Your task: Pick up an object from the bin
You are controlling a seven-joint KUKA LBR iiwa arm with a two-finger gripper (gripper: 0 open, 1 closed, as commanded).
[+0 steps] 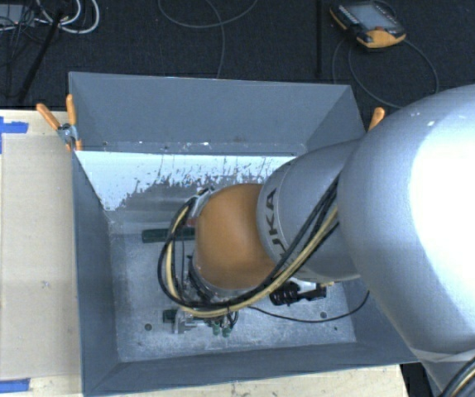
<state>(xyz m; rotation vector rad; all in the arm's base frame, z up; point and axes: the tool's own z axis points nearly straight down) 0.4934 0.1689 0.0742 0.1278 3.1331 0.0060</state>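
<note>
Orange cover is seen above the tool, low in the bin; tool opening cannot be determined. "KA" is printed on the arm.

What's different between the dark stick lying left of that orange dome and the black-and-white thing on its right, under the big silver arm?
The dark stick is long, thin and one colour; the black-and-white thing is shorter, chunkier and two-toned. The stick lies further back in the bin, the other nearer the front. Both lie on the bin floor, partly hidden by the arm.
</note>
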